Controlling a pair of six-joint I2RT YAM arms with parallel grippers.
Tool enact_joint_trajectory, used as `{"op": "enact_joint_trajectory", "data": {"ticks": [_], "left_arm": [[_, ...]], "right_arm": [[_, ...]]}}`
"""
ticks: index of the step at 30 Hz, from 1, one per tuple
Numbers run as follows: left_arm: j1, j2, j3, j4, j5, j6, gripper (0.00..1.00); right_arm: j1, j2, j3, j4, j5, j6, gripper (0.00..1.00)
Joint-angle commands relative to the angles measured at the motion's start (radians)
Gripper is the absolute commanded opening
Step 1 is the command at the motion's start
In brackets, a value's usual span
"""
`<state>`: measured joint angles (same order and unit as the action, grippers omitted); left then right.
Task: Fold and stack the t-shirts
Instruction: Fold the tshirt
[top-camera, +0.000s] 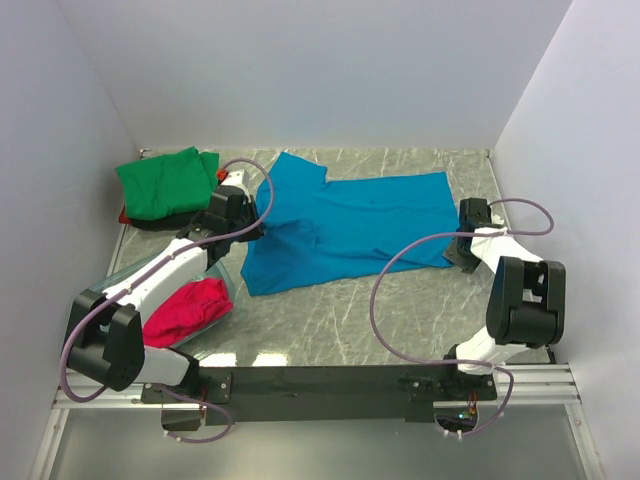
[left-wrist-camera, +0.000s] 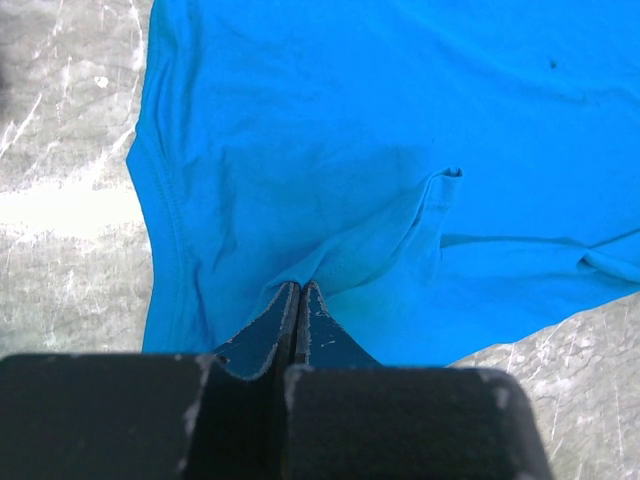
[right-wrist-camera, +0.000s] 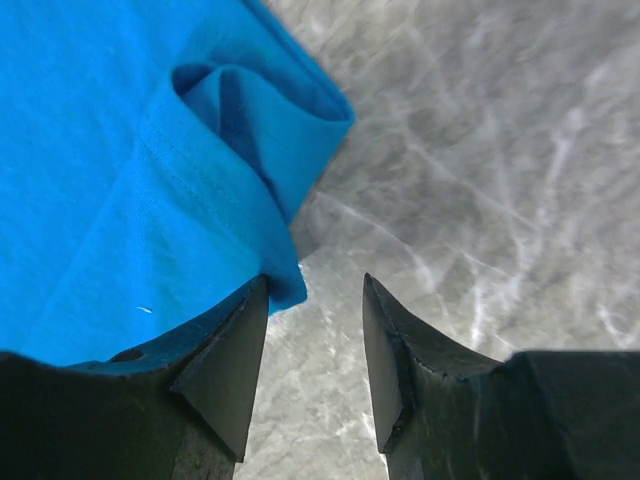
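The left tool (left-wrist-camera: 297, 288) is closed, pinching the blue t-shirt (left-wrist-camera: 350, 150), whose long axis runs across to the right tool (right-wrist-camera: 315, 282); this one is open, with the shirt corner just beside its left finger.

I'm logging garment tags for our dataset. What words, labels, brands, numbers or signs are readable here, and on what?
None can be read.
The blue t-shirt, green t-shirt and magenta-red t-shirt show plain cloth, no print or tag; the table bears no lettering.
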<state>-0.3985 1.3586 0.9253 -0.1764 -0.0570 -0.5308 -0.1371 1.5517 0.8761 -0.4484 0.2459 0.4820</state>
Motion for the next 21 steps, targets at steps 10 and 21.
{"op": "enact_joint_trajectory", "data": {"ticks": [10, 21], "left_arm": [[0.009, -0.023, 0.0, 0.032, -0.006, 0.028, 0.01], [0.016, 0.013, 0.027, 0.052, -0.017, 0.04, 0.01]], "right_arm": [[0.004, 0.079, 0.086, 0.065, -0.083, 0.001, 0.03], [0.039, 0.18, 0.342, -0.076, -0.023, -0.059, 0.0]]}}
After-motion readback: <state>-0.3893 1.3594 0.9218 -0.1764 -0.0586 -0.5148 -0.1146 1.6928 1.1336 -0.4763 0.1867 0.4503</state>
